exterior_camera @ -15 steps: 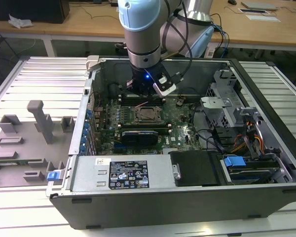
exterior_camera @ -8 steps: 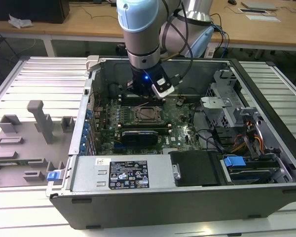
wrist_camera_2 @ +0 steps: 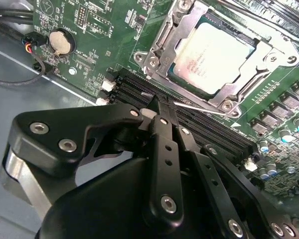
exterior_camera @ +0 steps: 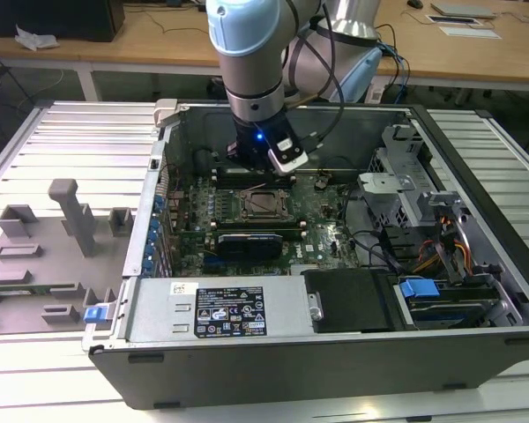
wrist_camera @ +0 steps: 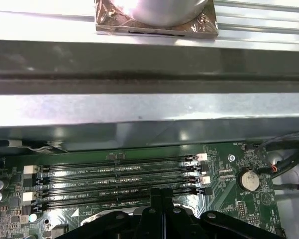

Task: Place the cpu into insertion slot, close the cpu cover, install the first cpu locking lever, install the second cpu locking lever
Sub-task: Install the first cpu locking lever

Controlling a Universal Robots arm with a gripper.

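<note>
The cpu, a flat square with a dull silver top, lies in the insertion slot, whose contacts it hides. The cpu cover, a grey metal frame, lies flat around the chip. A thin locking lever runs along the socket's edge beside the memory slots. My gripper is shut, its black fingertips right at the end of that lever over the memory slots. In the first wrist view the gripper points down at the board. In the exterior view the arm stands just behind the cpu.
Several long black memory slots lie between socket and case wall. A coin battery sits nearby. A black expansion card, power supply and drive bays with cables crowd the case. A grey fixture lies outside.
</note>
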